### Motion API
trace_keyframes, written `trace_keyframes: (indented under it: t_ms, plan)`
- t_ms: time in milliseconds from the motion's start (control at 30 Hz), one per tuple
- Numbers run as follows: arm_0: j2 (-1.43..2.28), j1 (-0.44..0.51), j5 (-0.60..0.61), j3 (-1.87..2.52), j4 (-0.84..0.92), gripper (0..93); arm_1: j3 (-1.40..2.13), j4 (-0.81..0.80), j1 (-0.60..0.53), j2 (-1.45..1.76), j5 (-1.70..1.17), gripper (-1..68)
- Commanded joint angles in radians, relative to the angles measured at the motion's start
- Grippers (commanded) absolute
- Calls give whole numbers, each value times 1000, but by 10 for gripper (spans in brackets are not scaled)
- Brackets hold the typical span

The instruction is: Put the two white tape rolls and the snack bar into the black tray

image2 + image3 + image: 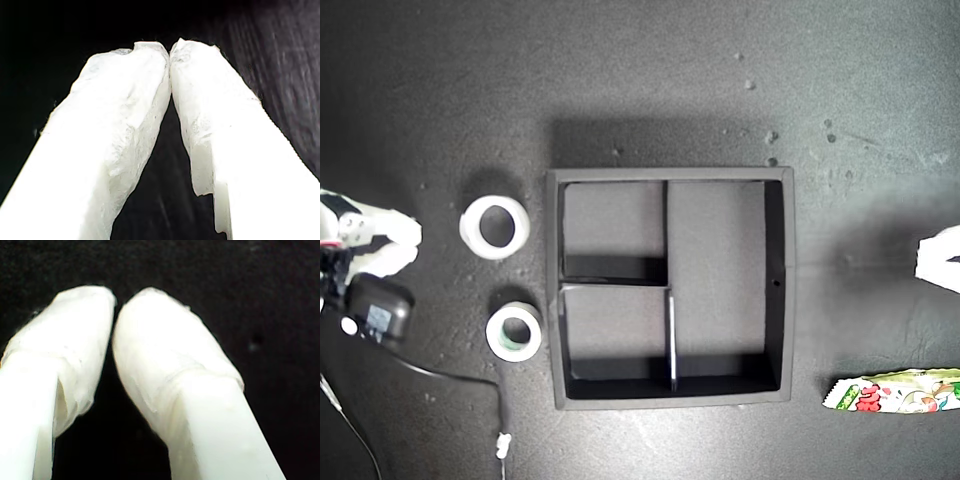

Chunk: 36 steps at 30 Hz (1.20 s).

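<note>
Two pairs of white-wrapped jaws are seen pressed together on nothing: my first gripper (170, 52) and my second gripper (114, 305). Which arm sits where cannot be told. In the exterior view, the tray (775, 270) lies empty, both rolls (494, 227) (514, 332) just left of it, the bar (897, 391) cut off at right on a speckled dark mat (620, 70).

My first claw (170, 50) — white tips touching, over dark surface

dark speckled tabletop (650, 70), pale crumbs, soft shadows, even overhead light
</note>
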Motion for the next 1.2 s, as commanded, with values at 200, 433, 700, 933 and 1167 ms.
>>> trace_keyframes:
  t_ms: [200, 433, 700, 933, 1167]
  plan:
    - [44, 80, -109, 37, -77, 0, 12, -12, 160, 5, 58, -3]
    - [46, -2, 307, -267, -210, 90, 12, 55, 172, 5, 701, -5]
    - [-719, -14, 499, -876, -176, 205, 12, -176, 235, 5, 253, -3]
    - [-1181, 74, 488, -989, -192, 204, 12, -176, 190, 5, 57, 25]
    - [-1302, 66, 477, -963, -253, 203, 11, -183, 130, 5, 6, 65]
